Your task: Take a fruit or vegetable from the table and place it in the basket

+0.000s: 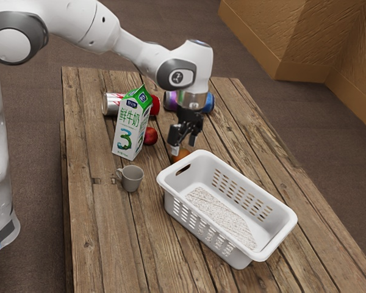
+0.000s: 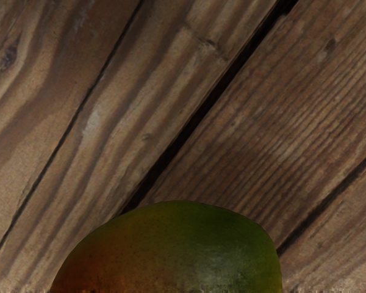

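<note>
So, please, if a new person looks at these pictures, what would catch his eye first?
Probably the big white basket, which stands on the wooden table in the exterior view. Next would be the tall green and white milk carton, behind the small grey cup. In the wrist view, it is the green and orange fruit at the lower edge.

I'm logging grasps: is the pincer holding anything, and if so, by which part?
Nothing is held: the pincer stands open at the mango, not shut on it.
</note>
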{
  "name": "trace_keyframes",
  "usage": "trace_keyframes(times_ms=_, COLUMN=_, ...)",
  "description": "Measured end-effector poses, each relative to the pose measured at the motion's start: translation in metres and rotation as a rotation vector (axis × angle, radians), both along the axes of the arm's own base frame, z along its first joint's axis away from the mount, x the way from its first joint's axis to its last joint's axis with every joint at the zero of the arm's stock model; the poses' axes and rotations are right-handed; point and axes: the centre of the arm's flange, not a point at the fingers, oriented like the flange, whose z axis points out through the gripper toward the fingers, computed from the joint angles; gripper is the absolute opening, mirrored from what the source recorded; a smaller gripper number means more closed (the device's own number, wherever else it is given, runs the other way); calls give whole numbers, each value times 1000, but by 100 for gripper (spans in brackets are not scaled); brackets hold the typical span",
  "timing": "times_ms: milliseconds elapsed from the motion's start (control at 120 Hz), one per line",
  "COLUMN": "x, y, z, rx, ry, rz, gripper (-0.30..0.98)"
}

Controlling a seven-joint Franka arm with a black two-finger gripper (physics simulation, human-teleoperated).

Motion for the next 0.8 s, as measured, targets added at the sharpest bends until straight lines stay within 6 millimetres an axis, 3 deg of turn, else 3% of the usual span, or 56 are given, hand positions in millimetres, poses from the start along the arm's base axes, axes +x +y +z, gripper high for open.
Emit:
trace_keyframes(times_ms=408, x=-4, y=-8, z=-14, rx=-25, ry=13, rz=-21, gripper=69)
trace_keyframes(times_ms=800, x=-1, y=10, z=-30, rx=-42, ry=17, rz=6, gripper=69)
